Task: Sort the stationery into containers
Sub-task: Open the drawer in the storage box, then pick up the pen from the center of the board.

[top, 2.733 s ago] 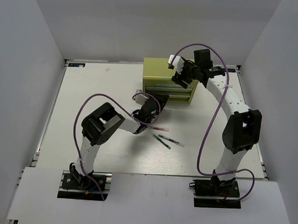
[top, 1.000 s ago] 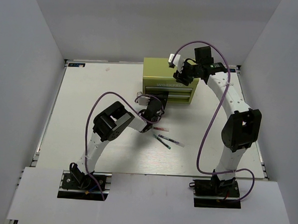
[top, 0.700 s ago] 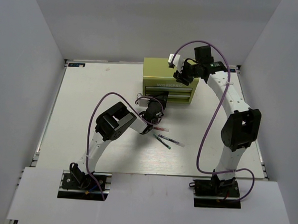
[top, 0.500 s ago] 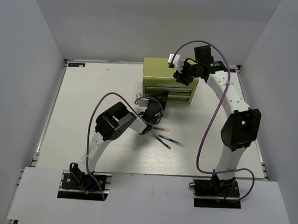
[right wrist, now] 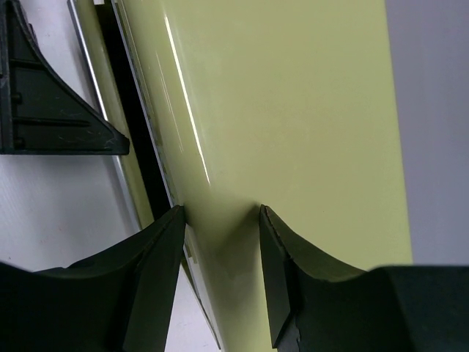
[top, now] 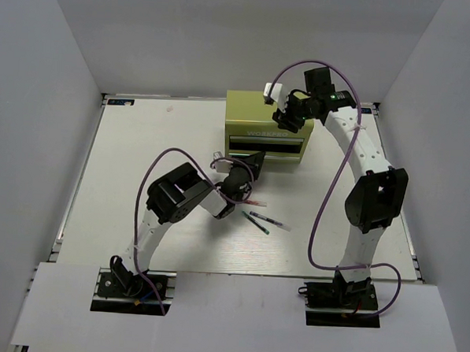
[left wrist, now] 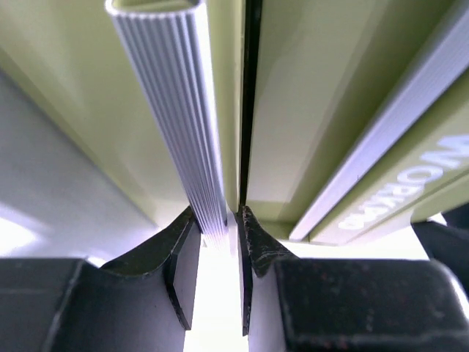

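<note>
The olive-green tool chest stands at the back middle. My left gripper is shut on the ribbed silver handle of the lower drawer, which stands slightly out with a dark gap above it. My right gripper is open, its fingertips spread on the chest's top. A red-and-white pen and two dark pens lie on the table in front of the chest. The light-blue marker is out of view.
White walls close in the table on three sides. The left arm's elbow is over the table's left part. The right arm reaches along the right side. The left gripper's finger shows in the right wrist view.
The left gripper closed in on the lower drawer's handle and drew back a little toward the front; a dark gap has opened on the chest's front. The right gripper stayed on the chest's top.
</note>
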You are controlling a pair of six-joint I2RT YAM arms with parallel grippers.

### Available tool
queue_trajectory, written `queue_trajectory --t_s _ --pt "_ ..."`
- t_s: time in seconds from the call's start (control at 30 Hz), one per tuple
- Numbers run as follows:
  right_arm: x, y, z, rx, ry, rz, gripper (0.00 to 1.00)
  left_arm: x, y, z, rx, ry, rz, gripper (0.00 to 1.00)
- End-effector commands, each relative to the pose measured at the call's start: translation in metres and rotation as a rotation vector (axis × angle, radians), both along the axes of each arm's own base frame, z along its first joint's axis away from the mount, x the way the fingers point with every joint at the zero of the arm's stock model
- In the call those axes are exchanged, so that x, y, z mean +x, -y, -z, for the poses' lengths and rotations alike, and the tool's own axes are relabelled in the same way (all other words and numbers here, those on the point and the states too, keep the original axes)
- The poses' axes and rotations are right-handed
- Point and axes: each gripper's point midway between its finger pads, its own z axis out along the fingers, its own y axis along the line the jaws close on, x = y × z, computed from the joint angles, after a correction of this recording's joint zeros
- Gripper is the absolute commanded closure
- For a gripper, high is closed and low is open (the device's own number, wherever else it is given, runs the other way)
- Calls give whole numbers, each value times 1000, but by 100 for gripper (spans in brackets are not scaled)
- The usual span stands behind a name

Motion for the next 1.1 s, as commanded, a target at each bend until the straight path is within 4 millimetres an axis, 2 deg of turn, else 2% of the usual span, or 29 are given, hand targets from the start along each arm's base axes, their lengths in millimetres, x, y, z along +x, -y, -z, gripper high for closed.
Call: queue_trajectory --t_s 0.0,0.03,0.07,0.37,0.4,0.47,0.5,0.57,0.6,0.7,0.73,0.83,0.87,0.9,0.97,1.0,1.07 --pt "-3 29 69 -138 -188 120 51 -12 -6 7 93 -36 16 97" --pt "-2 32 72 -148 -193 132 51 -17 -11 10 103 -46 17 97" --pt "-2 30 74 -149 -197 130 51 -18 -12 4 92 -36 17 97" --pt "1 36 77 -157 -205 168 46 -44 -4 -1 114 -46 76 97" --pt "1 35 77 -154 -203 166 46 -44 -3 -7 106 -38 76 93" --pt "-2 36 78 -153 -210 165 40 -45 -5 -2 114 -46 76 87" --pt "-3 35 78 -149 -212 161 38 -47 -7 -4 113 -45 76 69" --pt "-3 33 74 -136 -202 156 32 -47 -7 -10 105 -37 76 51" --pt "-6 31 73 -131 -203 148 30 -48 -9 -10 115 -47 76 38" --pt "-9 29 69 -113 -197 137 23 -44 -14 -21 116 -36 57 28" --pt "-8 32 65 -109 -186 145 21 -47 -15 -17 122 -43 68 27" --pt "-11 28 56 -91 -171 131 15 -48 -20 -31 108 -16 71 23" --pt "-16 29 54 -88 -174 132 13 -50 -22 -26 118 -25 72 21" --pt "-15 30 51 -85 -164 132 10 -50 -22 -34 116 -10 72 16" --pt "-23 32 42 -75 -154 129 10 -56 -23 -39 124 -5 96 16" --pt "-26 31 40 -73 -148 125 10 -58 -25 -37 133 -15 97 10" --pt "-36 34 30 -63 -131 118 10 -65 -19 -48 146 5 150 9"
